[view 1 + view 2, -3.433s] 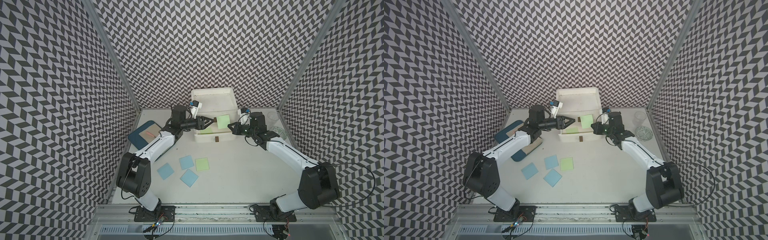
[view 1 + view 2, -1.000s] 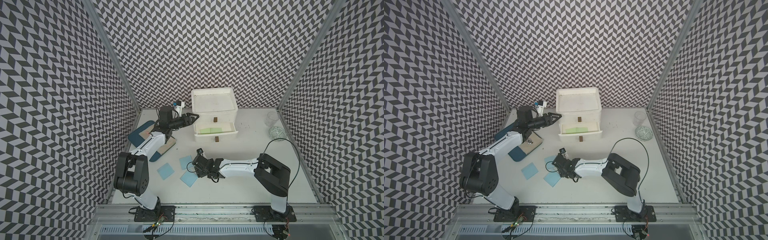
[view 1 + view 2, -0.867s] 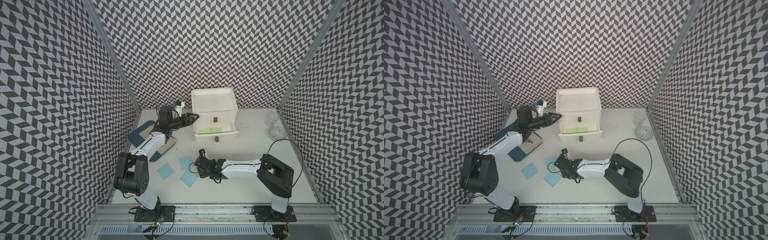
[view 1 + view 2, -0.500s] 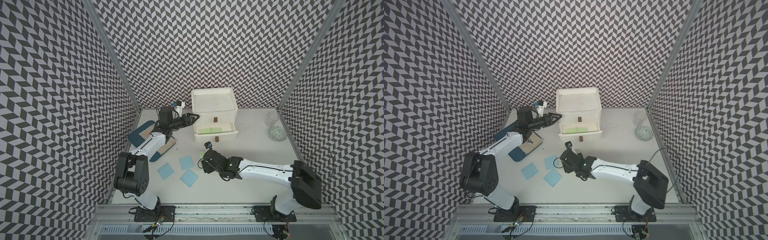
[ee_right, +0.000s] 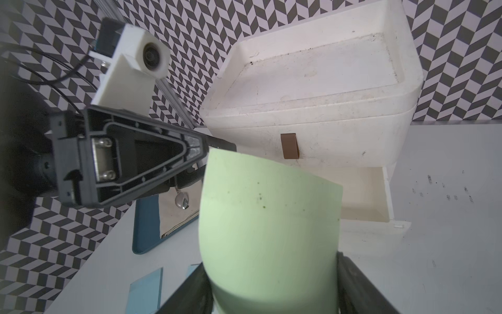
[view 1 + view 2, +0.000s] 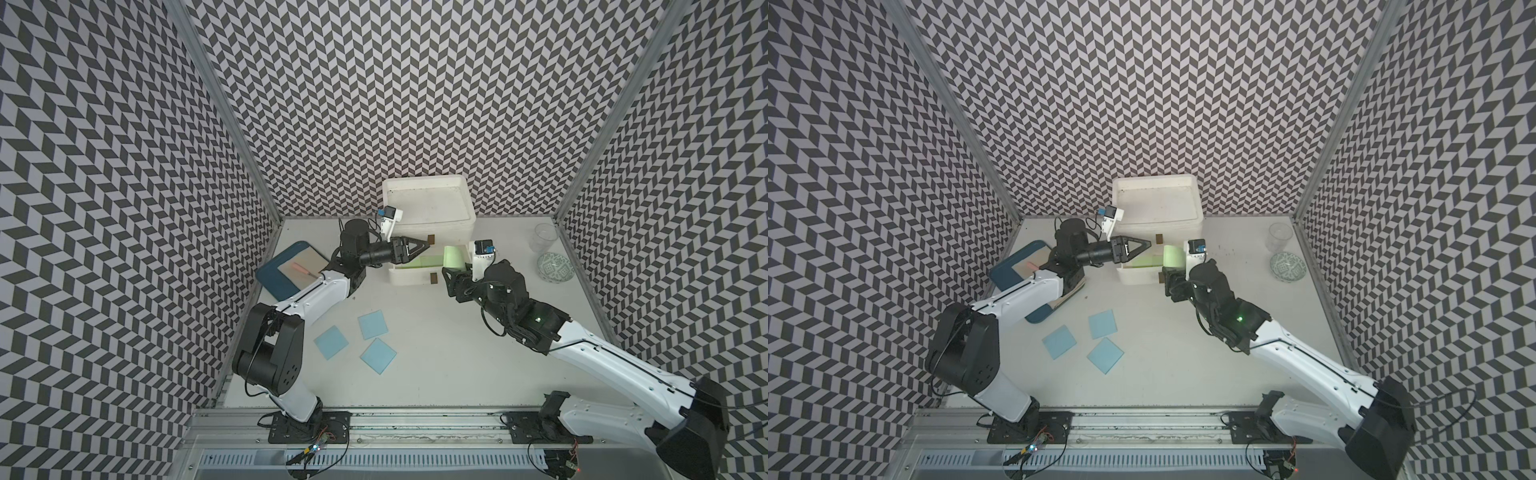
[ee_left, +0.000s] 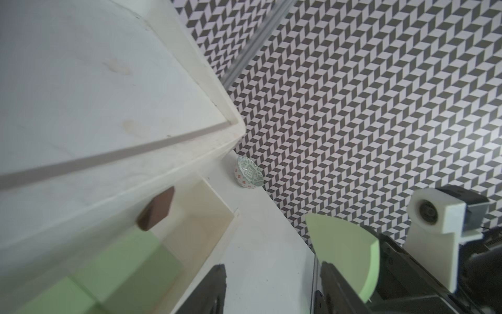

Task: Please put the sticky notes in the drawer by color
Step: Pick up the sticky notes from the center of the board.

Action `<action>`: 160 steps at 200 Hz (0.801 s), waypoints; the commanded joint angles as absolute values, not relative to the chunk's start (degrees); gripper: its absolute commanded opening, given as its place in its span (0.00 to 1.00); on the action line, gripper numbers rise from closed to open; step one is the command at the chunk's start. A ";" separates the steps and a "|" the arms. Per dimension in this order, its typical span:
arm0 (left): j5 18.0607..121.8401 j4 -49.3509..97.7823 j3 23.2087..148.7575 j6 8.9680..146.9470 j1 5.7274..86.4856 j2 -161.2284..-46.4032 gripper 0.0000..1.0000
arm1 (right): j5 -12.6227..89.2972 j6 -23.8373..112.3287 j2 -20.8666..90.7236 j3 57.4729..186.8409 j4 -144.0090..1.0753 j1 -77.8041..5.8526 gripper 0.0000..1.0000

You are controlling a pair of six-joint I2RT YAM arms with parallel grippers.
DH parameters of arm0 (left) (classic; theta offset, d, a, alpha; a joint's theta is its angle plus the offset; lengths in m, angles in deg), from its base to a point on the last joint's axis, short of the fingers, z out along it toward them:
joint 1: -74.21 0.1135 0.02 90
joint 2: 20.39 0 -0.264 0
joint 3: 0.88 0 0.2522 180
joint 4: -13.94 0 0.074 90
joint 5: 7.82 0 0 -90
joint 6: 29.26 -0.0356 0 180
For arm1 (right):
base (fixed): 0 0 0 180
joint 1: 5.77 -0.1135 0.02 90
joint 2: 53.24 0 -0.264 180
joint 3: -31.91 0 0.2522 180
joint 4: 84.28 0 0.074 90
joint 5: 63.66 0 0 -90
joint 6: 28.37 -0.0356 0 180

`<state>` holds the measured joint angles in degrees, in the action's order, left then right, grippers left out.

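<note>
Your right gripper (image 5: 270, 282) pinches a green sticky note (image 5: 269, 212) edge to edge, jaws wide, paper bowed, above the right end of the pulled-out drawer (image 6: 411, 277) of the white box (image 6: 432, 226) (more green notes (image 6: 422, 262) lie inside). Left gripper (image 7: 273, 271) is partly open and empty, near the upper handle (image 6: 431, 238). Three blue notes (image 6: 372, 325) lie on the table (image 6: 457, 353).

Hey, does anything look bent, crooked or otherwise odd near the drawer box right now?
Yes. The green sticky note in the right claw is bowed into a curve instead of lying flat, pinched by its edges, close to the open drawer. The top of the drawer box also has brownish stains.
</note>
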<state>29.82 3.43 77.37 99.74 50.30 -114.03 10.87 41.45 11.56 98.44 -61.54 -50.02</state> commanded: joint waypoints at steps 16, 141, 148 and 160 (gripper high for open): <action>23.50 -1.89 79.25 99.53 46.04 -113.60 0.59 | 12.42 43.85 10.80 98.58 -63.48 -49.06 0.70; 24.34 0.38 79.79 99.76 45.56 -114.69 0.40 | 17.89 44.29 12.31 98.40 -65.47 -48.31 0.71; 24.43 0.57 79.76 99.71 45.54 -114.74 0.34 | 17.82 44.34 12.33 98.41 -65.32 -48.33 0.72; 24.49 0.59 79.78 99.75 45.62 -114.61 0.19 | 17.39 44.45 12.08 98.16 -65.41 -48.23 0.72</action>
